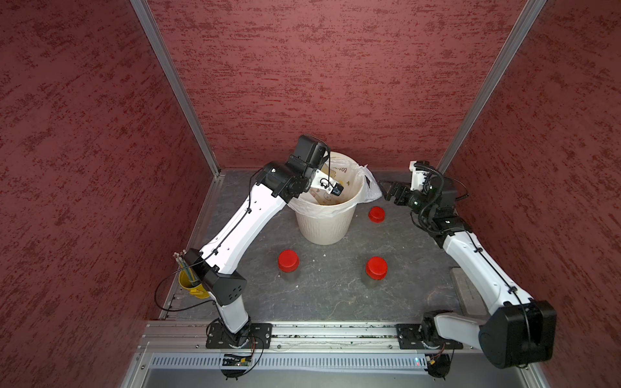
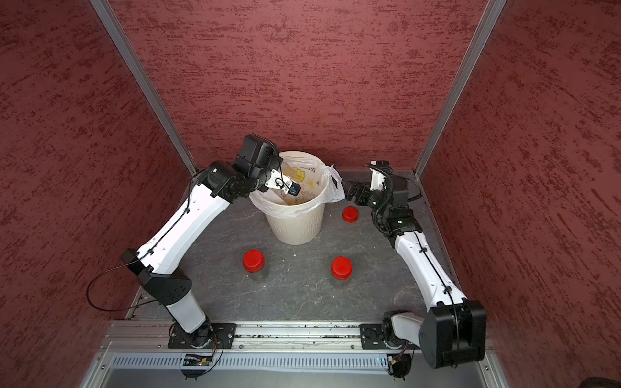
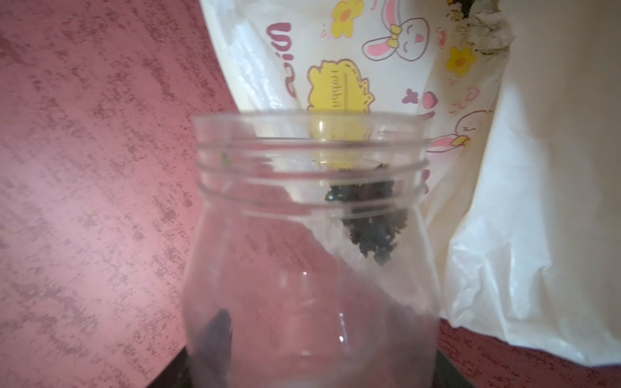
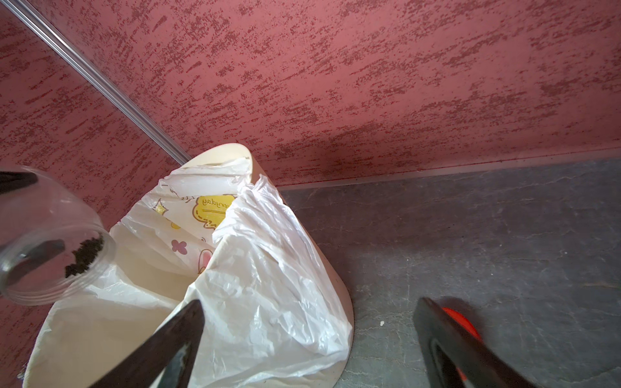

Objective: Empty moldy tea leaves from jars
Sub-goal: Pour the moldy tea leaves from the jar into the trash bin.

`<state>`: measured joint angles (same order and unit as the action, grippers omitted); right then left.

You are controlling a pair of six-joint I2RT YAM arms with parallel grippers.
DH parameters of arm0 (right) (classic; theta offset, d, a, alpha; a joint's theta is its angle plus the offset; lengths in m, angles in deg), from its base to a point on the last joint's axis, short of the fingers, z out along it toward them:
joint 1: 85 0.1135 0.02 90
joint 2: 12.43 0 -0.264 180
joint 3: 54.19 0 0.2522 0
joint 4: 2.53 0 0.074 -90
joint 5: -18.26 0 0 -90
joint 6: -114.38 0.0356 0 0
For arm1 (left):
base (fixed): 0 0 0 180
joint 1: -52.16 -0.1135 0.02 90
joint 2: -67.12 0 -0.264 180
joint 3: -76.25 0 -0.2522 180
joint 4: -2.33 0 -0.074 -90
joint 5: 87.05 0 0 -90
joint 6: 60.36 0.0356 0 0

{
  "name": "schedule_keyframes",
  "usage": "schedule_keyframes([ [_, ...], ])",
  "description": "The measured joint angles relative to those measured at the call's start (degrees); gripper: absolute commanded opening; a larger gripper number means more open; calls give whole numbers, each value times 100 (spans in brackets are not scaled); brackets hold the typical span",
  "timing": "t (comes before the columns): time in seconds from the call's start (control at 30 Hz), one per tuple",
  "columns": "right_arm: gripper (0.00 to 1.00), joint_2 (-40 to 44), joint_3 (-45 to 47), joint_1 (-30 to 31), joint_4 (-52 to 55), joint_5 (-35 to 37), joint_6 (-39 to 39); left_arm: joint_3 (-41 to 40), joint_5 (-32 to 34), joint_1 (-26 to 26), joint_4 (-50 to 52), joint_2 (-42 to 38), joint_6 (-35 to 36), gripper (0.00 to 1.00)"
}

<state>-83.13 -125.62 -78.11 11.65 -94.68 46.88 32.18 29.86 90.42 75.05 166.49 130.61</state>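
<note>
My left gripper is shut on an uncapped clear jar, tilted mouth-down over the cream bin. A dark clump of moldy tea leaves clings near the jar's mouth. The right wrist view shows the same jar and leaves above the bag. Two more jars with red caps stand upright on the table in front of the bin. A loose red cap lies right of the bin. My right gripper hangs open and empty beside the bag's rim, above that cap.
A white printed bag lines the bin and spills over its right side. The yellow cup of pencils stands by the left arm's base. Red walls close in the back and both sides. The dark table carries a few light crumbs.
</note>
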Motion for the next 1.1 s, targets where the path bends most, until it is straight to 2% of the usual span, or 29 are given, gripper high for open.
schedule_keyframes([
  [0.2,99,0,0,0,-15,-7,2,-428,-7,-39,24,-114,-20,53],
  [0.43,99,0,0,0,-17,-42,2,149,-26,26,190,181,-66,53],
  [0.63,99,0,0,0,-17,-46,2,-175,-55,-7,334,72,-223,52],
  [0.87,99,0,0,0,-17,-92,7,192,-85,37,437,179,-225,52],
  [1.1,99,0,0,0,-22,-133,46,-31,-92,48,492,149,-282,52],
])
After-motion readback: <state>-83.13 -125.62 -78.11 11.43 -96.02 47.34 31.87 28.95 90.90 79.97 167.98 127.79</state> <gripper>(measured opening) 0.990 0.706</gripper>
